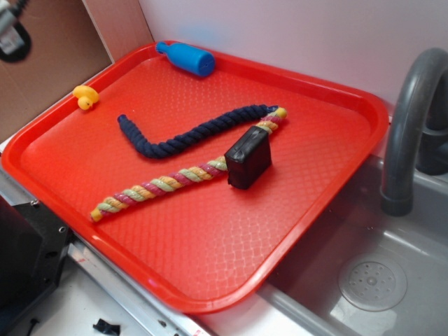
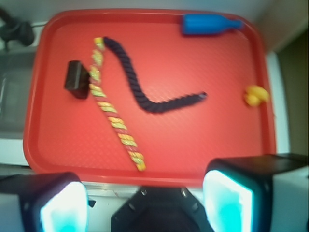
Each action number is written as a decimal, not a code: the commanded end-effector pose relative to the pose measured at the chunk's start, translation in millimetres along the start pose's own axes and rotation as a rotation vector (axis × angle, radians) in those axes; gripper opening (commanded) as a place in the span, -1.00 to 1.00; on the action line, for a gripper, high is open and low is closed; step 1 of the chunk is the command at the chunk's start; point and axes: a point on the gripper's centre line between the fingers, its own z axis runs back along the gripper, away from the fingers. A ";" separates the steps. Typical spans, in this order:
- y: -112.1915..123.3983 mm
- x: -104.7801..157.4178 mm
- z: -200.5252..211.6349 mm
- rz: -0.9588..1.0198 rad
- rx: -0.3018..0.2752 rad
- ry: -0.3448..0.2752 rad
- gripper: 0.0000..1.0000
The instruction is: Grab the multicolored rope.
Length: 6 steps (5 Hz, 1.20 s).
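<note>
the multicolored rope lies untouched on the red tray, running in a nearly straight diagonal from the near left part of the tray toward the far right. a small black box sits against it partway along, hiding a short stretch in the exterior view. the dark blue rope curves just beside it, the two ends nearly meeting at the far tip. a blue bottle and a yellow duck rest well apart, near the far rim and the left rim.

in the wrist view the fingers are spread wide apart with nothing between them, hanging high above the tray's near edge. so nothing of the grab looks done: the approach, the descent over the rope and the closing all remain. the free stretch below the box looks the easiest place to take hold.
</note>
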 end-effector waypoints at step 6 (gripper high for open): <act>-43.5 22.3 -200.0 -0.248 0.015 0.232 1.00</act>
